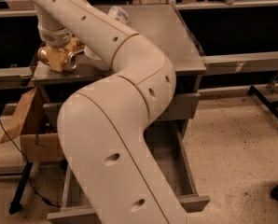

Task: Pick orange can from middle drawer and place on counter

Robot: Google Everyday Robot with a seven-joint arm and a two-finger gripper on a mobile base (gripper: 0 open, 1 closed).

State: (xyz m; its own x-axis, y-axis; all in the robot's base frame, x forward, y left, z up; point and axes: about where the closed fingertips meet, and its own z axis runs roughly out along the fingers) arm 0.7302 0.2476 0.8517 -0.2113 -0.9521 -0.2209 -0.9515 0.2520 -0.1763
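Observation:
The orange can (58, 59) lies on its side, gold with silvery ends, right under my wrist at the counter's (167, 36) front left corner. My gripper (57, 55) is opening around the can from above, at or just above the counter top. My fingers are mostly hidden by the wrist and the can. The middle drawer (174, 157) stands pulled open below, a plain grey tray. My big white arm hides most of it.
A white bowl (93, 59) sits on the counter just right of the can, with a clear plastic bottle (118, 14) farther back. A cardboard box (31, 136) stands on the floor at the left. Dark shelving frames stand behind and at the right.

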